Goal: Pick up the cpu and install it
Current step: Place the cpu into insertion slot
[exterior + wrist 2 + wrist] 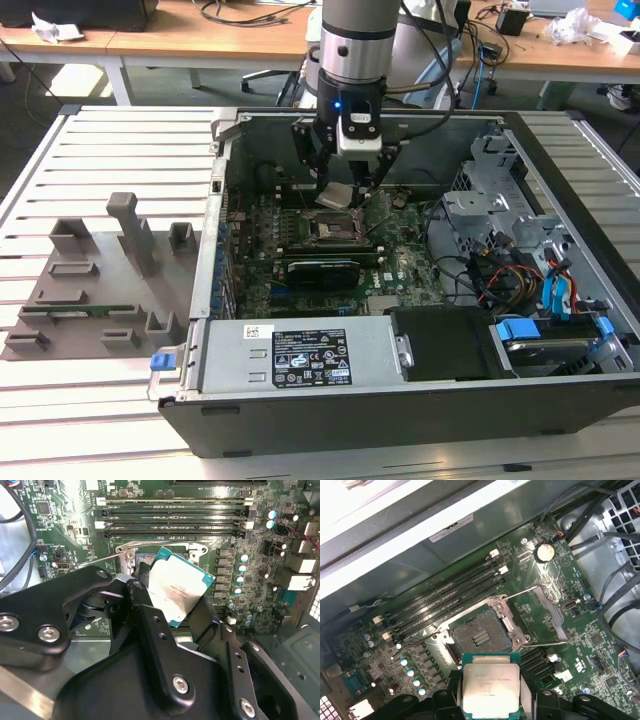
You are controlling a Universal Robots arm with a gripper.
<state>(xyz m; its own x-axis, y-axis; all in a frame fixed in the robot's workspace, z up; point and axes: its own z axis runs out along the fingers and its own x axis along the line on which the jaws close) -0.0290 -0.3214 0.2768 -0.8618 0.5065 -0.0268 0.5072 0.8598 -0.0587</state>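
Observation:
The cpu (335,195) is a flat square chip with a silvery top plate and a green rim. My gripper (341,188) is shut on it inside the open computer case (225,180). The chip hangs tilted just above the motherboard, close over the dark metal-framed socket (328,229). In the second wrist view the black fingers (143,582) clamp two opposite edges of the cpu (179,591). In the first wrist view the cpu (490,687) sits in the gripper (490,696), with the open socket (481,635) beside it and its hinged plate (549,605) folded back.
Memory slots (445,600) run along one side of the socket, and a black card (322,270) lies on the other side. The power supply (300,355), drive cage (500,215) and cables (520,275) crowd the case. A grey fixture (100,280) lies outside, at the exterior view's left.

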